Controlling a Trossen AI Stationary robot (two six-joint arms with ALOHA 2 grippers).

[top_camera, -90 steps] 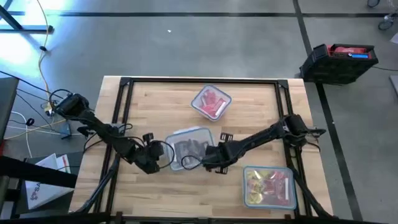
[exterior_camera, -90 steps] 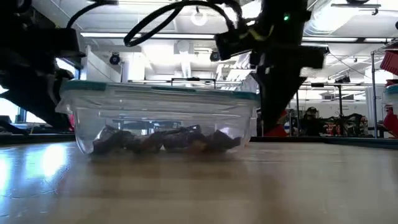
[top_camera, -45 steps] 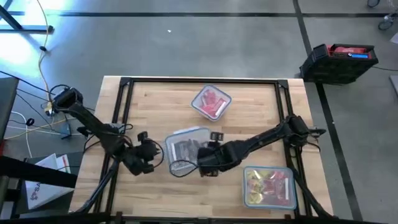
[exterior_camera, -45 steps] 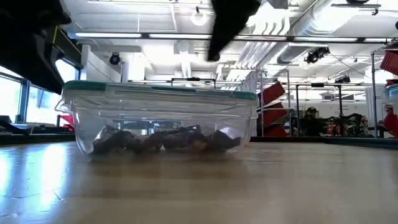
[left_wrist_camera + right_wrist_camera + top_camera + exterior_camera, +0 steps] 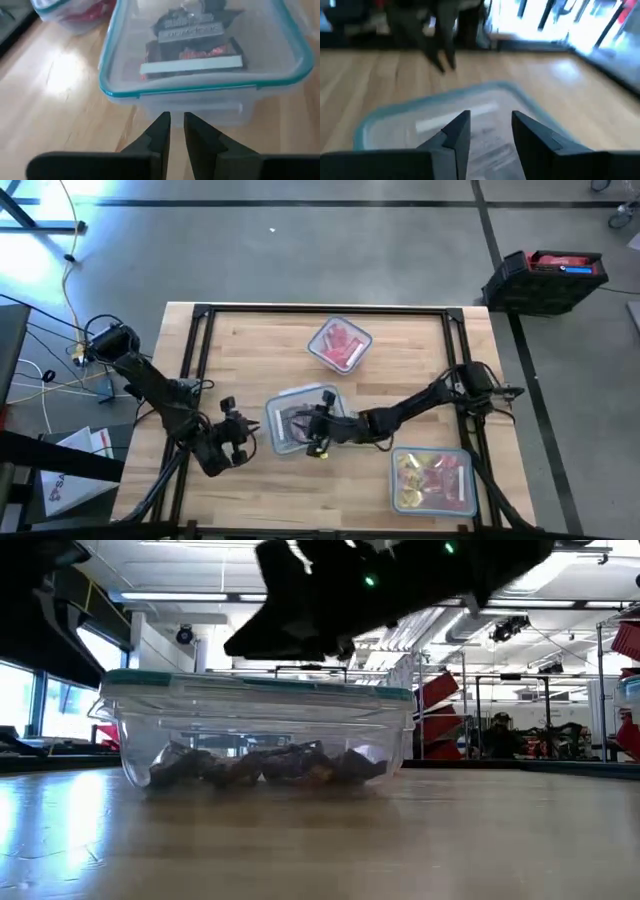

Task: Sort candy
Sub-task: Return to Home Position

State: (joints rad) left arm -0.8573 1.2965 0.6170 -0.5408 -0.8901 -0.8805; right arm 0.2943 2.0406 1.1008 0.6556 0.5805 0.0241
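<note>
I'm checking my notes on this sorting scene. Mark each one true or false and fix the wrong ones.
1. Three clear containers sit on the table. True.
2. The right gripper hangs over the middle container. True.
3. The middle container holds red candy. False: it holds dark brown bars.
4. The left gripper holds a candy. False: its fingers are nearly closed on nothing, beside that container.
5. The yellow candy lies loose on the table. False: it's inside the container nearest the right arm.

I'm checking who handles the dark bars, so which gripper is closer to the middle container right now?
Right. The right gripper hangs over the middle container, fingers apart. The left gripper sits just off the container's left side, above the table, fingers nearly closed.
</note>
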